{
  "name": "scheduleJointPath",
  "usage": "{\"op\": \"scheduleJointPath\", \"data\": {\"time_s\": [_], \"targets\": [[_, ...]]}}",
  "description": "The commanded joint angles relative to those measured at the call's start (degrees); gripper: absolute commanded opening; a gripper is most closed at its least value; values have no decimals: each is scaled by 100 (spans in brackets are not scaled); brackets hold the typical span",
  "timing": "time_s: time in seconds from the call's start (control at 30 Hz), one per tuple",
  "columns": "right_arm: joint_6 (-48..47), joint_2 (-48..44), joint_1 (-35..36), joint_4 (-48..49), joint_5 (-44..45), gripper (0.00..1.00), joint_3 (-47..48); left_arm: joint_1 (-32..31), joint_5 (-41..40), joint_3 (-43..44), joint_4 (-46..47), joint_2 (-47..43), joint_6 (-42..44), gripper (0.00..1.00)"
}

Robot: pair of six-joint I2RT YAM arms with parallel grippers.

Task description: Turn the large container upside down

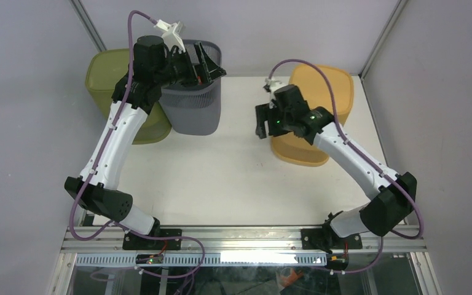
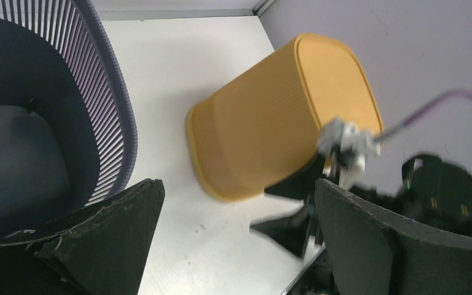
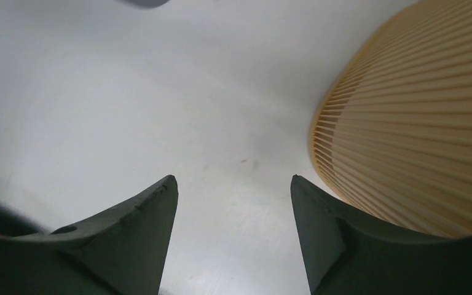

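Note:
A grey mesh basket (image 1: 190, 107) stands upright at the back left, its open top facing up. My left gripper (image 1: 212, 70) is open at the basket's right rim; in the left wrist view (image 2: 238, 181) one finger overlaps the basket's wall (image 2: 107, 92). An orange ribbed container (image 1: 319, 86) stands at the right with its wide rim on the table and its flat base up. My right gripper (image 1: 263, 123) is open and empty, just left of the orange container (image 3: 418, 110), above the table (image 3: 233, 178).
An olive green container (image 1: 107, 70) stands at the back left, touching the grey basket and partly hidden by my left arm. The orange container also shows in the left wrist view (image 2: 283, 117). Walls close the table at the back and both sides.

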Motion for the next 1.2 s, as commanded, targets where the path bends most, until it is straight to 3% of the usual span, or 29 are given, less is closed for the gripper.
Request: {"op": "scheduleJointPath", "data": {"time_s": [0.0,0.13,0.33,0.8,0.93,1.17], "targets": [[-266,58,-1229,517,672,71,45,3,44,-35,98,-293,123,99],[-348,638,-1966,605,783,72,548,4,60,-84,96,-350,179,99],[-214,718,-2067,389,711,73,926,5,-147,-111,-10,-471,355,99],[394,-1879,-1998,199,988,75,-1672,-10,-302,-137,-50,-347,521,99],[257,-1551,-2730,664,672,75,-1784,-5,-368,-130,-47,-293,531,99],[75,159,-3823,1357,387,76,-623,-29,-968,-50,-137,-181,768,99]]}}
